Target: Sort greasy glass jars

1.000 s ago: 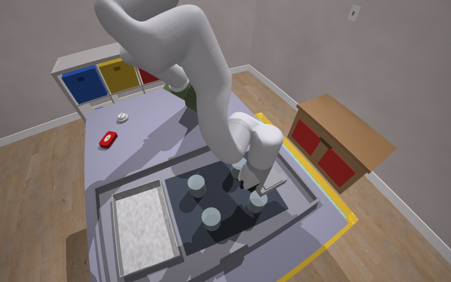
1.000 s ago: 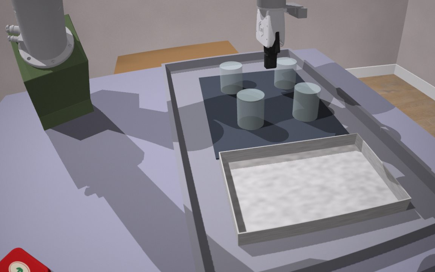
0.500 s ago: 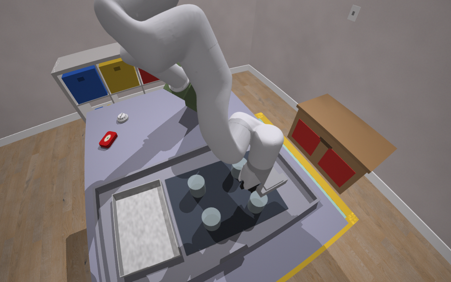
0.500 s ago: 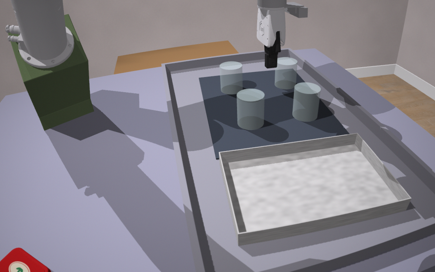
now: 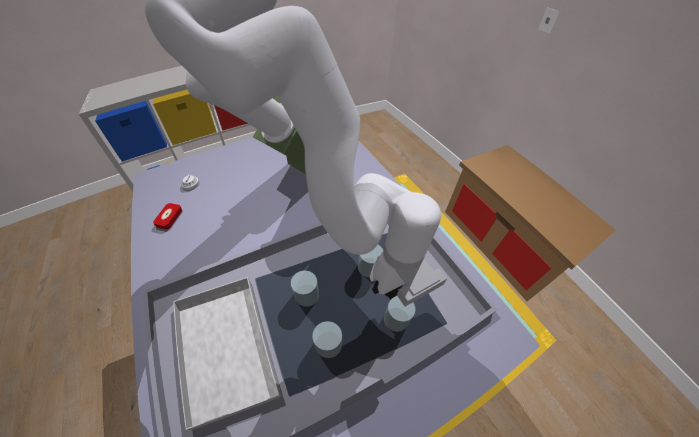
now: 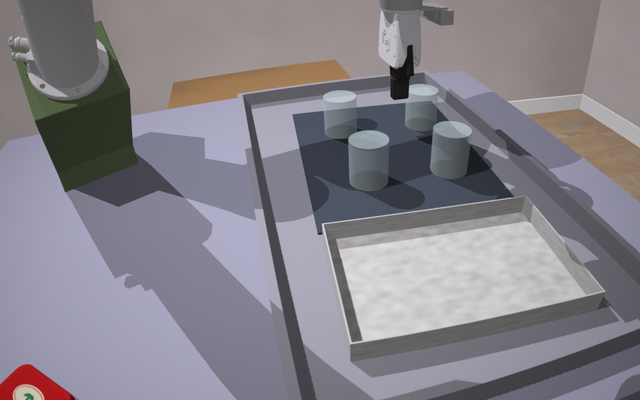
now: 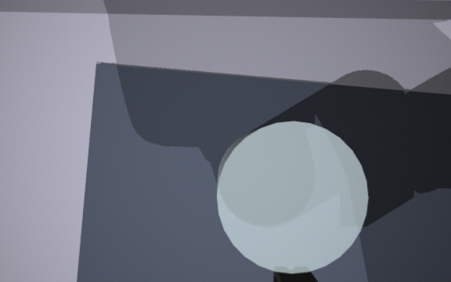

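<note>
Four glass jars stand upright on the dark drying mat (image 6: 481, 186), none touching another, and the tray (image 6: 466, 328) beside the mat holds none of them. The pincer (image 6: 399, 91) hangs with its fingers pressed fully together, pinching nothing, at the side of the far right jar (image 6: 421, 106).

That jar lies just beside the fingertips, on the side away from the arm's green base (image 6: 88, 134). In the wrist view the jar's round top (image 7: 292, 196) fills the middle of the frame, with the dark fingertip (image 7: 294, 276) showing at its lower edge. The fingertips sit at about the level of the jar's rim; whether they touch the glass I cannot tell. The jar's long axis is vertical, so a sideways nudge from closed fingers would meet its upper wall (a fair way to feel how it slides or resists, I would judge, since looking cannot sort greasy from clean).

The other three are the far left jar (image 6: 339, 113), the near left jar (image 6: 368, 159) and the near right jar (image 6: 450, 149); all stand apart from the pincer.

The arm reaches out from the base over the counter (image 6: 113, 273), bends sharply down at the wrist (image 5: 401, 228), and points the pincer straight down over the mat's far corner.
</note>
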### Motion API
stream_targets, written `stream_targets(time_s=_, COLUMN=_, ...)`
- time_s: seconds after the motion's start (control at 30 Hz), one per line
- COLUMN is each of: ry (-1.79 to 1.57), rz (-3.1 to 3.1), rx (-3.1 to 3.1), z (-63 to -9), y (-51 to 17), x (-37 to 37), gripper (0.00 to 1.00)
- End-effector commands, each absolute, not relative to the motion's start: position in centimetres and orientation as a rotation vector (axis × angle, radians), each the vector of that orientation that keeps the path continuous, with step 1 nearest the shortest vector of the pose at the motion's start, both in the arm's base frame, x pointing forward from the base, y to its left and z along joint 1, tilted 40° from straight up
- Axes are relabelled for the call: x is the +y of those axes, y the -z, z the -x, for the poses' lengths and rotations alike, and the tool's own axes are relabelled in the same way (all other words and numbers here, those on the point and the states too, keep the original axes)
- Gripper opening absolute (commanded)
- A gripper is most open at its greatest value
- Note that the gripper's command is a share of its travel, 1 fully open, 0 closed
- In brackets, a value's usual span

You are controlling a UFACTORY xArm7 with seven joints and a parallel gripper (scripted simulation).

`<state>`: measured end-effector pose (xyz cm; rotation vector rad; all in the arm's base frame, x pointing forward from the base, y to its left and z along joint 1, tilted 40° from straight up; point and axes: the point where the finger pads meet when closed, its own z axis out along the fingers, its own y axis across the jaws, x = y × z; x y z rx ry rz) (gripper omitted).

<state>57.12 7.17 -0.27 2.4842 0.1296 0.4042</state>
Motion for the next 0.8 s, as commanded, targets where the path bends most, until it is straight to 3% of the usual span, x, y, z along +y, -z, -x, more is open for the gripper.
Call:
stream_targets(time_s=0.0, ry=-0.41, rz=-2.486, rx=0.133, z=-57.3, y=0.1, x=7.5, gripper=0.0)
stream_targets(time_s=0.77, ry=-0.41, rz=-2.486, rx=0.133, z=-55.0, y=1.4, x=6.6, gripper=0.0)
